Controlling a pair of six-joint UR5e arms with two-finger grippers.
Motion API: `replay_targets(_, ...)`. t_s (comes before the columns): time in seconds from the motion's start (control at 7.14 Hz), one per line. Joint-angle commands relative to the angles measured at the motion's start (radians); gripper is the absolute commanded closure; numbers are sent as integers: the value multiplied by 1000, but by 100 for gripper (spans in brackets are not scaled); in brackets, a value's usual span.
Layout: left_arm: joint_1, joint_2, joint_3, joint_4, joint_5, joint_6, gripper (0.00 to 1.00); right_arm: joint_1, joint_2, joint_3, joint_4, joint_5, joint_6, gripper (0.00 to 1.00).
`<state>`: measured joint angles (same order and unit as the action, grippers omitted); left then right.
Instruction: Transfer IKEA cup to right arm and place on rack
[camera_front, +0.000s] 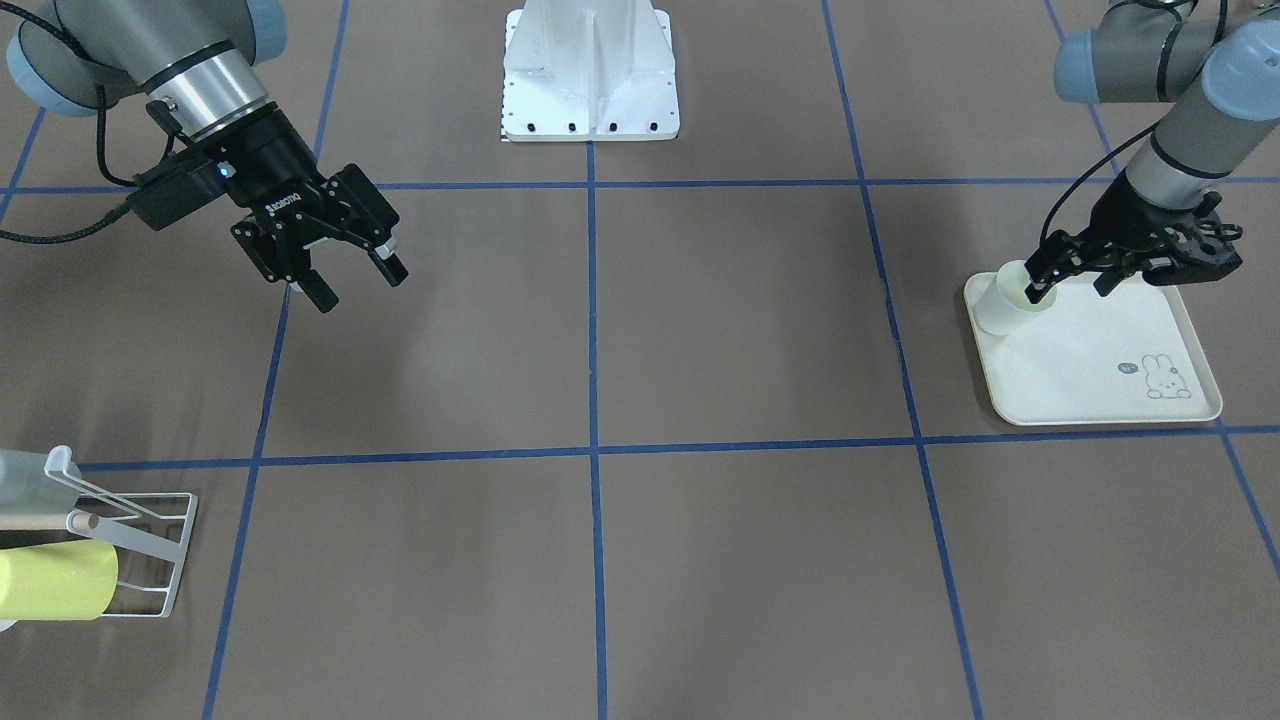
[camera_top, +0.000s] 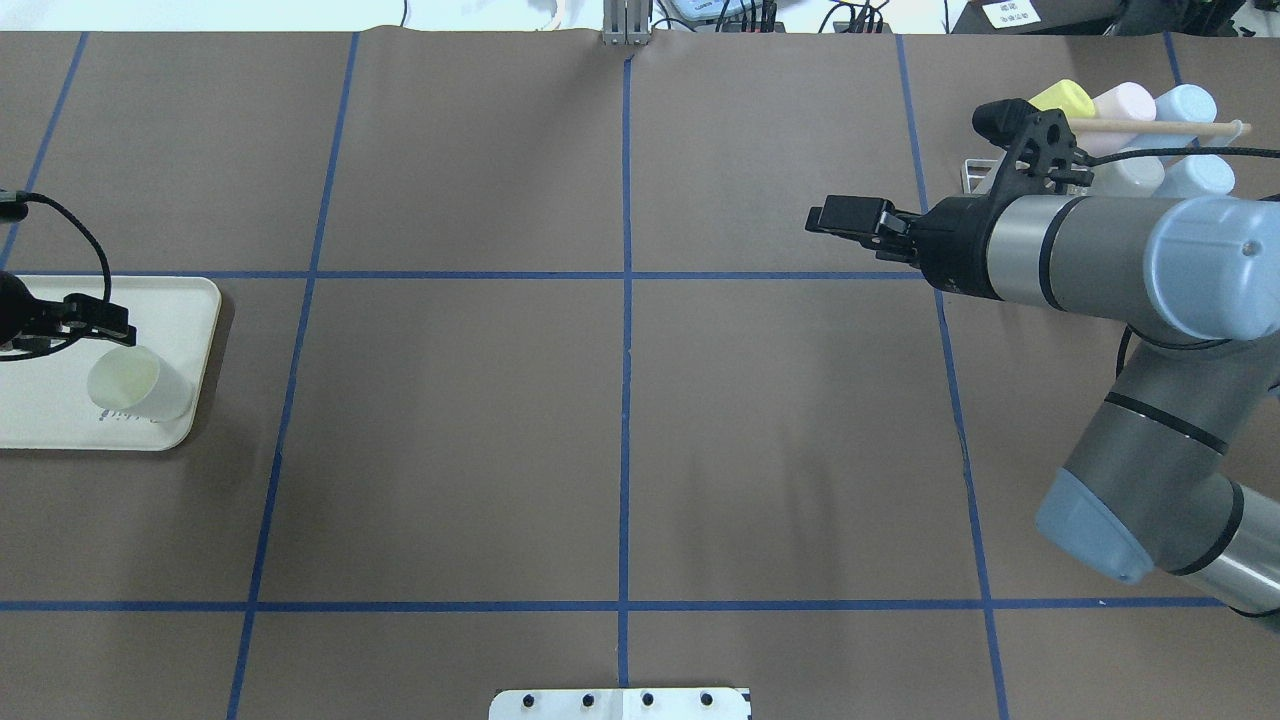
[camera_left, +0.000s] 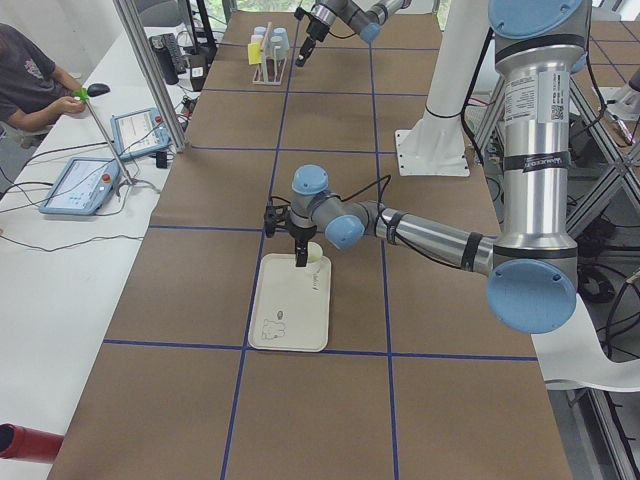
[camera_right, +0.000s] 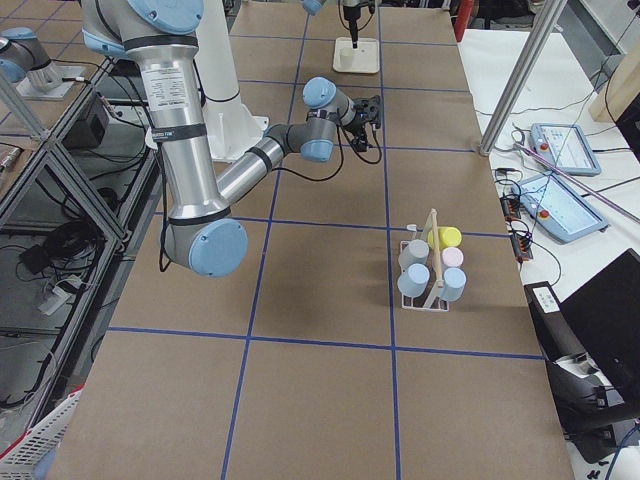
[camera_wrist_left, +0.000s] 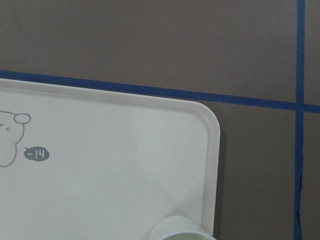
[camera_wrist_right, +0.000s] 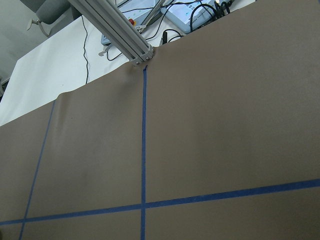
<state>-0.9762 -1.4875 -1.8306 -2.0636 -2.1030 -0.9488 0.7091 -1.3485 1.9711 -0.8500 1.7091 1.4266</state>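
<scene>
Pickup step, I reckon: your left claw (camera_front: 1069, 290) hovers open above and beside the cup (camera_front: 1000, 312) on the tray (camera_front: 1100, 360), right claw (camera_front: 360, 286) open, empty; lower left to the cup next.

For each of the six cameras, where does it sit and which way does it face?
Front-facing: across the table, facing the robot, looking steeply down; shows right gripper and left gripper.
Overhead: behind the robot, looking forward and down; right arm fills its right side.
Exterior left: table's end, looking along it; left arm near.
Exterior right: opposite end; right arm near, rack visible.
Left wrist: looks down on the tray corner; no body.
Right wrist: looks along the table; no body.
Front-facing and overhead share the cup on the tray.
</scene>
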Motion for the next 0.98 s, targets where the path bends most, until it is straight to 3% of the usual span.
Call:
replay_targets(0.0, 22, 7, 8, -10, 0, 2, 0, 0, 0, 0, 0, 3, 0, 0)
replay_targets(0.42, 51, 26, 10, -9, 0, 4, 4, 0, 0, 0, 0, 6, 0, 0)
replay_targets(0.56, 56, 26, 11, -7, -6, 4, 18, 0, 0, 0, 0, 6, 0, 0)
replay_targets(0.84, 57, 26, 14, -6, -5, 4, 59, 0, -1, -3, 0, 6, -2, 0)
